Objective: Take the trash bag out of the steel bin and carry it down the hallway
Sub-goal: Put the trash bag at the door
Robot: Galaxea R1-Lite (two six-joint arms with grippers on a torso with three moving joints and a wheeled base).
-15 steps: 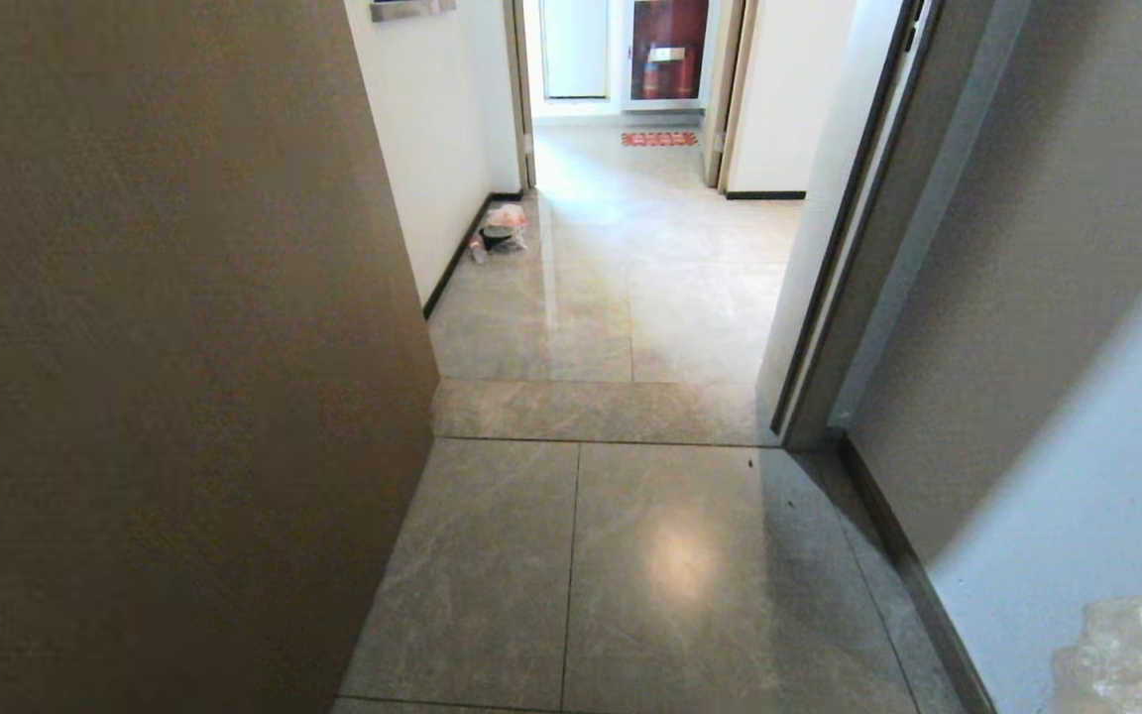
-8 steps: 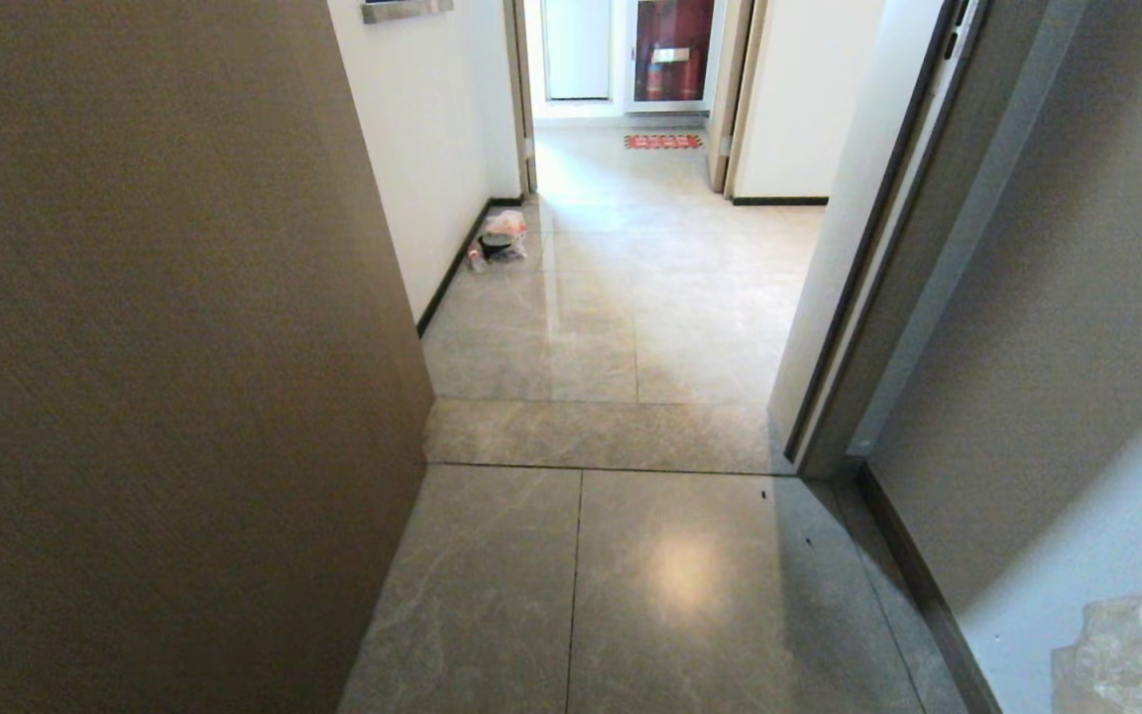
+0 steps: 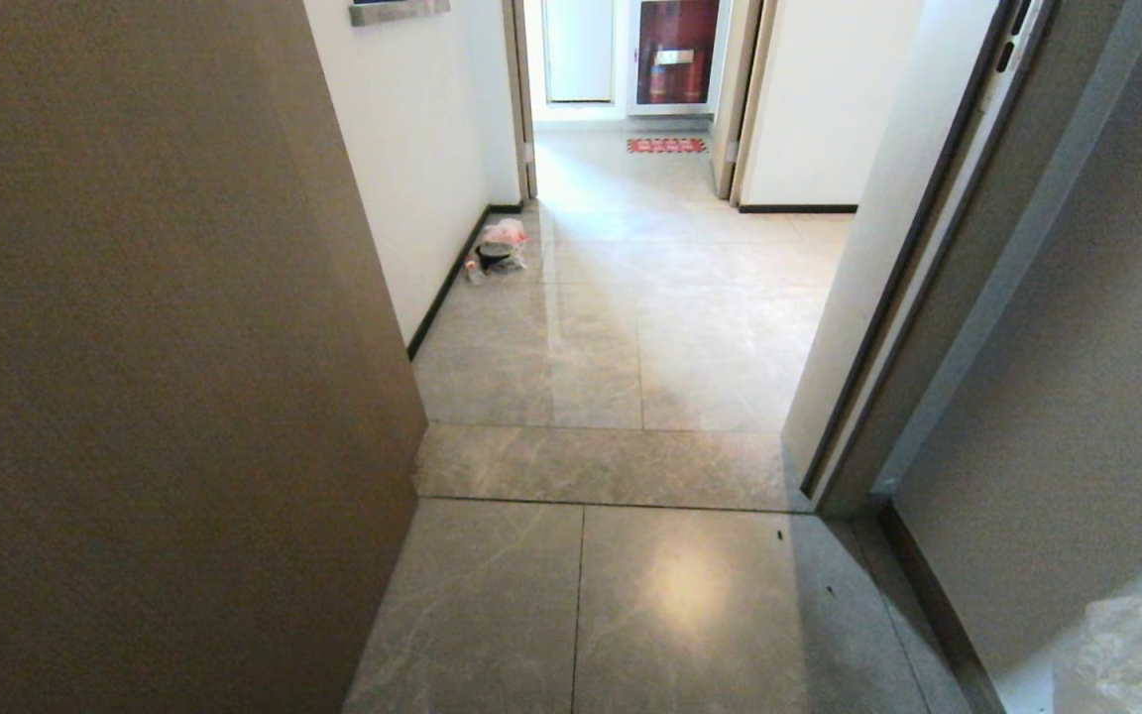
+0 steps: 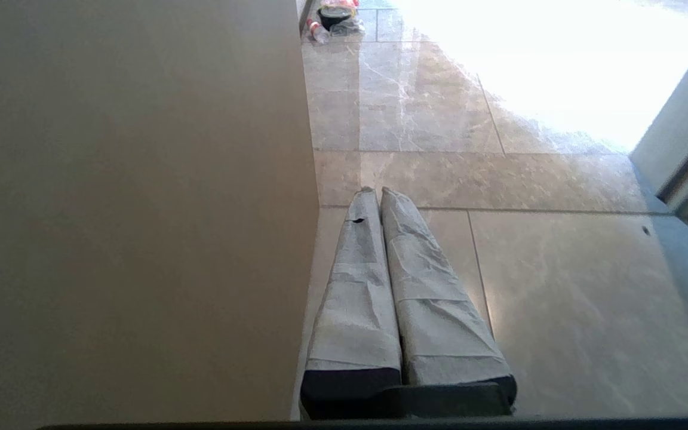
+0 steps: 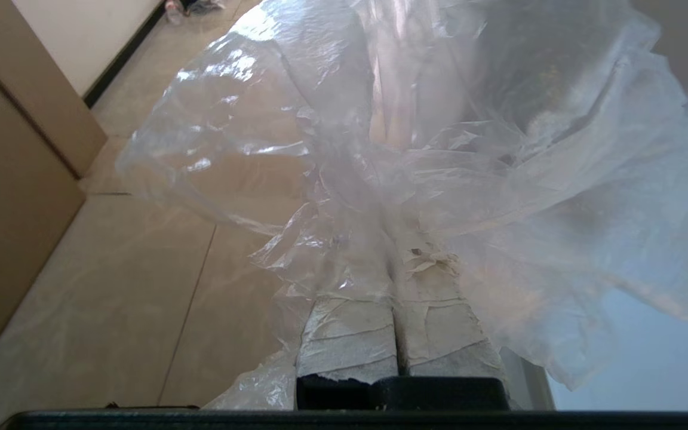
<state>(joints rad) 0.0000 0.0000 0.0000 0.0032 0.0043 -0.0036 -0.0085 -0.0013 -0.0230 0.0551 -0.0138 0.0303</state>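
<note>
**Bag in grip, doorway drawing nearer**

Right gripper [image 5: 393, 263] stays clenched on the thin, clear, crinkly plastic trash bag [image 5: 439, 149], pinching a gathered bunch of film between its taped fingers while the rest billows loosely around and ahead of them. In the head view a corner of that same bag [image 3: 1136, 654] shows low on the robot's right, beside the grey wall. The left gripper [image 4: 375, 192] hangs idle with its wrapped fingers pressed together and nothing between them, close to the flat brown panel [image 4: 135, 209] on the robot's left.

What has changed is the view, not the things — across the last second the dark threshold strip [image 3: 601, 466] and the open door frame [image 3: 858, 416] have slid down and toward the camera, so the base is rolling forward. The small pile of litter by the white wall [image 3: 500, 248] and the red floor mat [image 3: 666, 145] at the far end sit lower in the view too.

No steel bin shows in any view, so removal looks finished and the carry is under way. The glossy beige-grey tiled hallway [image 3: 690, 317] lies just past the threshold — the tight spot ahead is likely the gap between panel and frame, where loose film could snag.
</note>
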